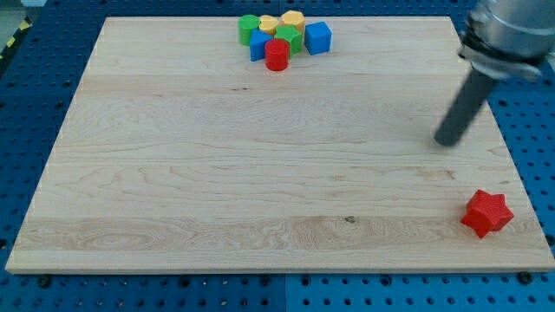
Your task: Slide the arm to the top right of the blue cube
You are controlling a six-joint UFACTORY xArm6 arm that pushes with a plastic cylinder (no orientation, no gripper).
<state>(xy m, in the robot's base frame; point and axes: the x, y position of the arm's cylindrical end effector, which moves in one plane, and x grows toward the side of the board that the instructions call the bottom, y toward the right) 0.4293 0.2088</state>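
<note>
Resting on the wooden bench [260, 173], my tip [448, 141] sits toward the right side of the board, at mid depth, with the dark rod slanting up and to the right into the grey arm housing [512, 35] at the far right corner of the view. The end effector here is just this bare rod: it has no jaws, so it is neither wide nor narrow, and it holds nothing.

The blue cube [318, 38] lies at the far edge of the bench, a little right of centre, at the right end of a tight cluster of blocks. My tip is well apart from it, off to its right and nearer to the camera. Just left of the blue cube sits a green block [289, 37], and behind that a yellow block [292, 19] with a second yellow block [270, 23] to its left. A green block with a rounded top [249, 28] marks the left end of the cluster. A second blue block [258, 46] peeks out at the near left, and a red cylinder [277, 55] stands at the cluster's near edge, touching its neighbours.

Alone in the near right corner lies a red star-shaped block [486, 213], nearer than my tip and slightly to its right, apart from it.
</note>
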